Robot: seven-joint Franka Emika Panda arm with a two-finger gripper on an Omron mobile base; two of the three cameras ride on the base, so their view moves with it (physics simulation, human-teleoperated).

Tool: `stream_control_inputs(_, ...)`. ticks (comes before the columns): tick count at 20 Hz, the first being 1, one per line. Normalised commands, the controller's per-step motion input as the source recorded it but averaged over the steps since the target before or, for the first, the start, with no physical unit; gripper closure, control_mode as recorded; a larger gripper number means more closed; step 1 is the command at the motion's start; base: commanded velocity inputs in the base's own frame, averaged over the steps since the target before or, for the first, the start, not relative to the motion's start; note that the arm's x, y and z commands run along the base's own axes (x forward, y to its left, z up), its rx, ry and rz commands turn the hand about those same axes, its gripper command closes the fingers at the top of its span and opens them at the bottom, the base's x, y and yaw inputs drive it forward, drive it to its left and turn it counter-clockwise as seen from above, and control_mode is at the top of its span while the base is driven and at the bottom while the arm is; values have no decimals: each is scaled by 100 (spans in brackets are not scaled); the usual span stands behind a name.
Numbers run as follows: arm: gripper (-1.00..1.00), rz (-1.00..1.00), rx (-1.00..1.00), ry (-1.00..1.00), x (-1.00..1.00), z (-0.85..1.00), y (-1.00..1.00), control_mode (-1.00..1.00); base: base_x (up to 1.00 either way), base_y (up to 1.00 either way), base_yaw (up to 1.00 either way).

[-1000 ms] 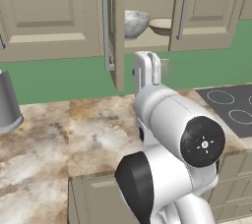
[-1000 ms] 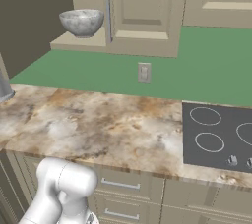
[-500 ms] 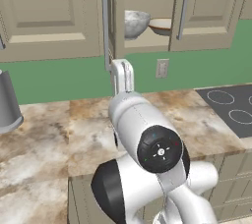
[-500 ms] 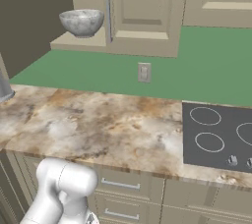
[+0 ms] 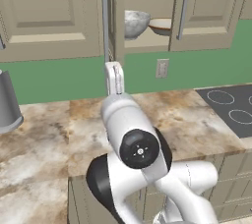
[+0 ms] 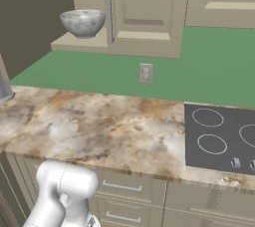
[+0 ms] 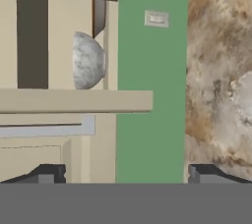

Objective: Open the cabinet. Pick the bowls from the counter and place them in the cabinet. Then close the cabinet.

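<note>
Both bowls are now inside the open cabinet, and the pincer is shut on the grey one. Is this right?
Not quite. Both bowls, grey and cream, sit in the open cabinet, but the pincer is open and holds nothing, as the hand view shows.

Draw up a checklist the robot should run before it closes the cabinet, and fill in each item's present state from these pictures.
1. Grey-white bowl sits on the cabinet floor: ok.
2. Cream bowl sits beside it inside: ok.
3. Counter holds no bowl: ok.
4. End effector is open and holds nothing: ok.
5. Only the left door stands open, left handle reachable: ok.
6. Bowls clear of the door's swing: cannot tell.
</note>
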Motion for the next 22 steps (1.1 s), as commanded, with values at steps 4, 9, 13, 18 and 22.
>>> stream_control_inputs(4,-100,-7,0,-4,40,-5,6,-100,0,0,0)
stream_control_inputs(9,-100,-21,-1,-7,33,-2,12,-100,0,0,0)
stream_control_inputs(13,-100,-31,-4,-7,35,0,31,-100,0,0,0)
stream_control_inputs(18,-100,-25,-1,0,28,0,17,-100,0,0,0)
stream_control_inputs(22,-100,-15,0,0,33,0,10,-100,0,0,0)
